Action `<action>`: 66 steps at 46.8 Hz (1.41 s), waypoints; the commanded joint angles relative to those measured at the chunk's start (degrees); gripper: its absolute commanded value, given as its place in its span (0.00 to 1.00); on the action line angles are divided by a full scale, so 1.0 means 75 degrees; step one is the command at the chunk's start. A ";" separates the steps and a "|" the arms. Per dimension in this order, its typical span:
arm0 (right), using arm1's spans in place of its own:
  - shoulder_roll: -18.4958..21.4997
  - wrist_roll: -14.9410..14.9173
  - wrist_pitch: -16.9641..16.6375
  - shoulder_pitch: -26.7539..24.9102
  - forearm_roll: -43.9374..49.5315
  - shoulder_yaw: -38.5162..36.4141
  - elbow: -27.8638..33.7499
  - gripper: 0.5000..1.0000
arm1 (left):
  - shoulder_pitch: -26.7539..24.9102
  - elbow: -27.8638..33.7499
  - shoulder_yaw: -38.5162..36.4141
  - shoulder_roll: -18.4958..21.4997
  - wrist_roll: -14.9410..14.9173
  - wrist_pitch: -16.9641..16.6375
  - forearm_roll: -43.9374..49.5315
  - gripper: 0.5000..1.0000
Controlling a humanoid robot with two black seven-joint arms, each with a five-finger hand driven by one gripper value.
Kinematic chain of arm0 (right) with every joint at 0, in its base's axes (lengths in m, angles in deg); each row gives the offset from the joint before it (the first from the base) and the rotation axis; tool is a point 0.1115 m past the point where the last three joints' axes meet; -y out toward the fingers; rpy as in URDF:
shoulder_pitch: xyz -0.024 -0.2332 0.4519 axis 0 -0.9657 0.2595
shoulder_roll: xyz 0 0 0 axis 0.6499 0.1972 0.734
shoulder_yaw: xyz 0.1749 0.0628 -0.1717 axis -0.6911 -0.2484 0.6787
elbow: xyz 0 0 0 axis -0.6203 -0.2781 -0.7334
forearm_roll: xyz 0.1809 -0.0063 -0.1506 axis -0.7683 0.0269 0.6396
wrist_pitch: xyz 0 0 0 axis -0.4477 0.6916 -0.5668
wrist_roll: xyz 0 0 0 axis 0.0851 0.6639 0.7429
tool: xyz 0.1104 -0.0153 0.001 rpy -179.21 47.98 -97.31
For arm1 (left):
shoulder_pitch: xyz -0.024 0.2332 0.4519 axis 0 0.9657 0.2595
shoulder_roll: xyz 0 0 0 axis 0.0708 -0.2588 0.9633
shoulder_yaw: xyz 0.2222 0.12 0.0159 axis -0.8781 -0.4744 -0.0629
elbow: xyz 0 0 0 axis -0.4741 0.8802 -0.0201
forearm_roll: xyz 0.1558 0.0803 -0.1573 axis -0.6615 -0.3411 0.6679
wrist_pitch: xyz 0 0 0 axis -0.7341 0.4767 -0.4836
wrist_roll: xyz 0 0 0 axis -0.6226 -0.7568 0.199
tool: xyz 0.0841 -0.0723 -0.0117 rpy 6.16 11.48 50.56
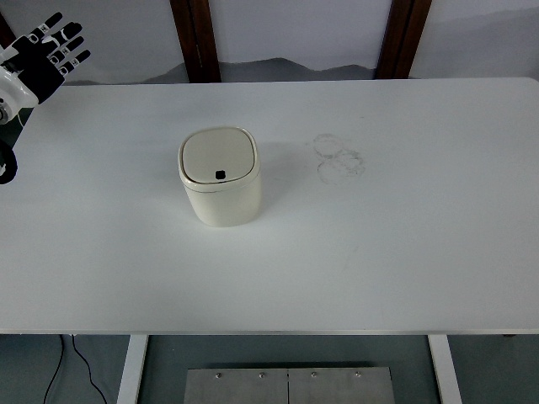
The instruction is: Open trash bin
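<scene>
A small cream trash bin (220, 177) stands upright on the white table (379, 252), left of centre. Its lid is closed, with a small black button near the lid's front edge. My left hand (49, 55) is at the far left top corner, beyond the table's back left corner, fingers spread and holding nothing. It is well away from the bin. My right arm does not show.
Faint ring marks (338, 156) lie on the table right of the bin. Two dark wooden posts (195, 38) stand behind the table's far edge. A cable (80, 362) hangs below the near edge at left.
</scene>
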 commanded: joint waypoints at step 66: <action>0.0000 0.0001 0.0000 -0.0001 0.0005 0.0000 0.0000 0.99 | -0.0171 0.2088 -0.0083 0.0585 -0.0036 -0.1851 -0.0012 1.00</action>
